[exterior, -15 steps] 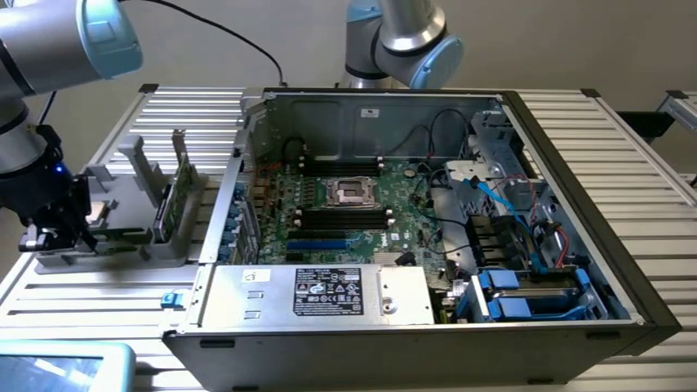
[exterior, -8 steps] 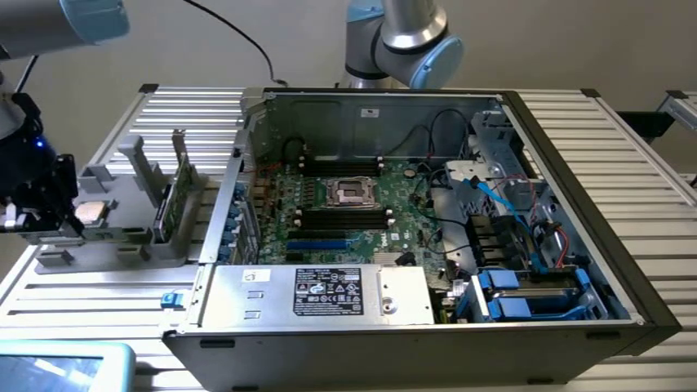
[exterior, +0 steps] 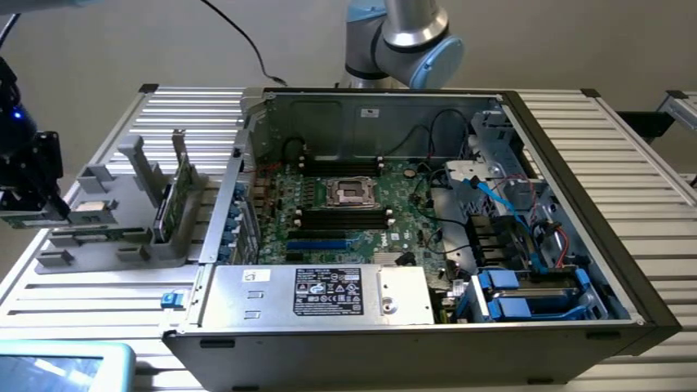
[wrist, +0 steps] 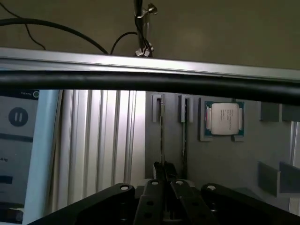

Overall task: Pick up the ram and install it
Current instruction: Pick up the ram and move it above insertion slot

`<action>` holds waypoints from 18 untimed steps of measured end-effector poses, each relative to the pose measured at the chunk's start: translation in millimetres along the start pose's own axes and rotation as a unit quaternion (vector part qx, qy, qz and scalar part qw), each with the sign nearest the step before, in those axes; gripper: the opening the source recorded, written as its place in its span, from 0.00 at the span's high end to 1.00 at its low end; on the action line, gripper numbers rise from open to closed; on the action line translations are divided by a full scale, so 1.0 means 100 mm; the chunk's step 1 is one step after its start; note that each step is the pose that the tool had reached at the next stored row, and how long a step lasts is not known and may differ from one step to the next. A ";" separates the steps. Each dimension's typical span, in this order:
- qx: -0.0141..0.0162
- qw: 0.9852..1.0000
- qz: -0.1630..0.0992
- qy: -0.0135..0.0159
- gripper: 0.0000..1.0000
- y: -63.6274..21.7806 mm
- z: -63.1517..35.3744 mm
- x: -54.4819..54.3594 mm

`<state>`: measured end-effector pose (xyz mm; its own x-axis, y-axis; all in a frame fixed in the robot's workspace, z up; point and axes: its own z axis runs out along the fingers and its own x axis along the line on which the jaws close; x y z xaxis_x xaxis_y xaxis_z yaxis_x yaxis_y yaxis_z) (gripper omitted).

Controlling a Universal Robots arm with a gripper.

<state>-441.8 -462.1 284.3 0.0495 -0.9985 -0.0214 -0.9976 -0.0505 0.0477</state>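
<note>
The exterior view gives the whole scene. An open case (exterior: 566,204) lies on a table (exterior: 637,155) of ribbed aluminium slats, and the arm (exterior: 403,37) rises behind it. The gripper (exterior: 33,211) is at the exterior view's far left, well apart from the case and beside a grey holder (exterior: 109,249). Its fingers (wrist: 151,201) stand narrow and clamp the ram (exterior: 31,219), a thin green strip that hangs level under the dark gripper body.

Inside the case, this view shows the green motherboard (exterior: 370,233). It has a square metal socket (exterior: 351,191), with long black slots (exterior: 343,216) just beside it on two sides. A silver box (exterior: 326,290) with a black label lies along the near wall. The case is open on top, and its walls stand high around the board. Between the holder and the case there is a narrow strip of bare slats. A green card (exterior: 171,200) stands upright in the holder.

The wrist view gives closer detail. The black fingers are pressed close together with a thin dark edge between them. Beyond them lies the flat grey holder with two narrow grooves. A processor (wrist: 224,117), square with a dull silver top, sits in its own pocket. A thick black cable (wrist: 150,82) crosses this view, and a tablet (wrist: 18,140) with a lit screen lies beside the slats.
</note>
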 end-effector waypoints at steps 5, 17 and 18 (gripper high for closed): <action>0.000 1.000 0.000 0.000 0.89 0.010 -0.225 0.00; 0.000 1.000 0.000 0.001 0.89 0.037 -0.770 -0.02; 0.000 1.000 0.000 0.001 0.89 0.039 -0.816 -0.02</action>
<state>-441.8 -462.0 366.0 0.0496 -0.9986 -0.0199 -0.9976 -0.0505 0.0477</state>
